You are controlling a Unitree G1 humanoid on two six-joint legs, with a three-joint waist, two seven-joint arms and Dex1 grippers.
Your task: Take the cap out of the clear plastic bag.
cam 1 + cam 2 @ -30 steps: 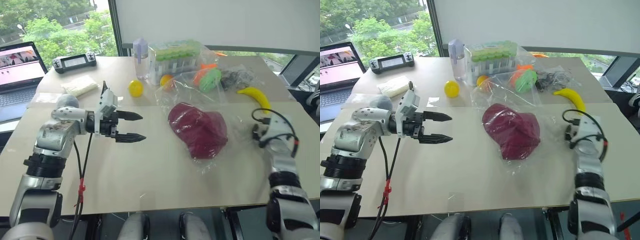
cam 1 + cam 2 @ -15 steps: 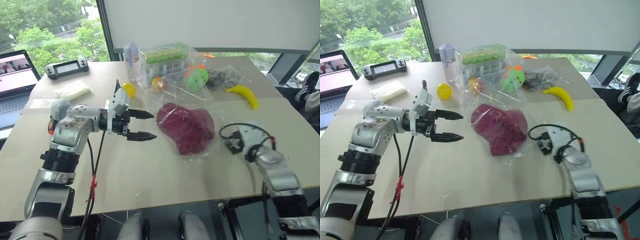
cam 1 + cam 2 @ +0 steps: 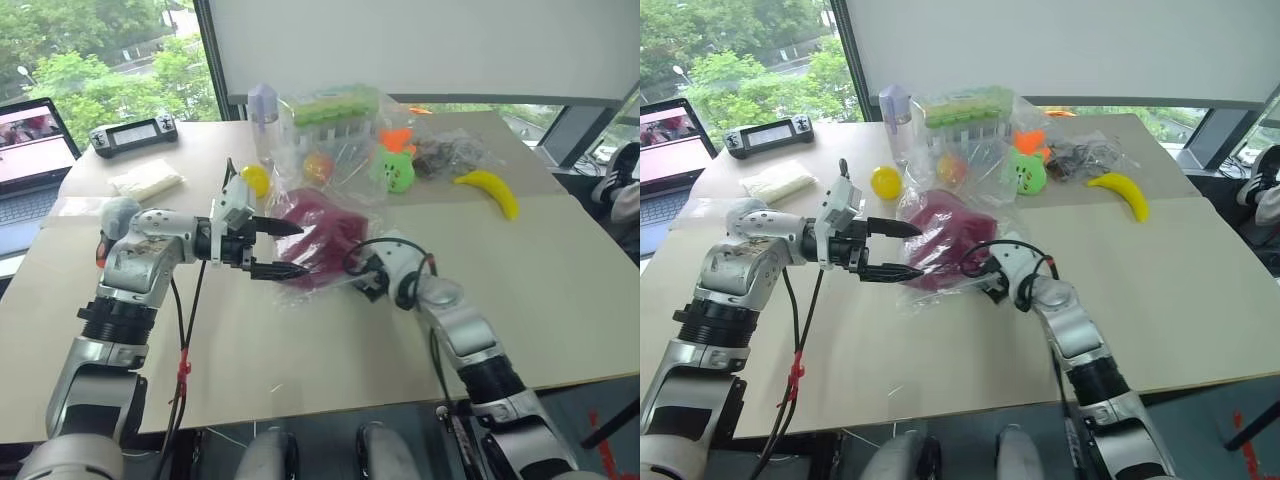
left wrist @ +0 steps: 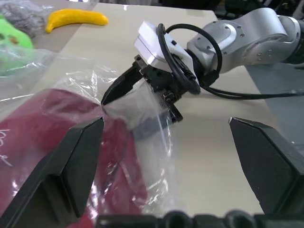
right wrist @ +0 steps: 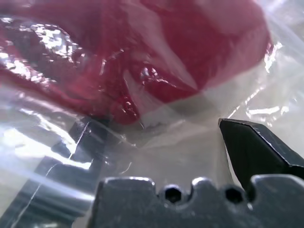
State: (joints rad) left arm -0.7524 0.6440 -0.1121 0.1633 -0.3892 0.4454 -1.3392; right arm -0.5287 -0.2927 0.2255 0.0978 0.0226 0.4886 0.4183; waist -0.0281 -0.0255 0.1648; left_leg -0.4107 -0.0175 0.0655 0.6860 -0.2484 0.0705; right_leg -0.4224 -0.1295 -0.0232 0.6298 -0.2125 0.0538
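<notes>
The maroon cap [image 3: 318, 240] lies on the table inside the clear plastic bag [image 3: 300, 205], which is bunched around it. My left gripper [image 3: 301, 249] is open and points right, its fingertips at the left side of the bagged cap. From the right, my right gripper [image 4: 141, 110] reaches in with its jaws open. Bag film lies over one of its fingers [image 5: 61, 166] and the other finger [image 5: 256, 147] is bare. In the right wrist view the cap [image 5: 142, 47] sits close ahead behind plastic.
Behind the bag stand a lilac-topped bottle [image 3: 262, 118], a bagged rack of green-topped tubes [image 3: 330, 112], a yellow ball [image 3: 257, 180] and a green toy [image 3: 397, 170]. A banana [image 3: 487, 190] lies at the right. A controller [image 3: 130, 135], a white packet [image 3: 147, 182] and a laptop [image 3: 25, 140] are at the left.
My right arm has swung left across the table to the bag. The bag and cap have slid left and bunched up against my left gripper, which has moved a little right.
</notes>
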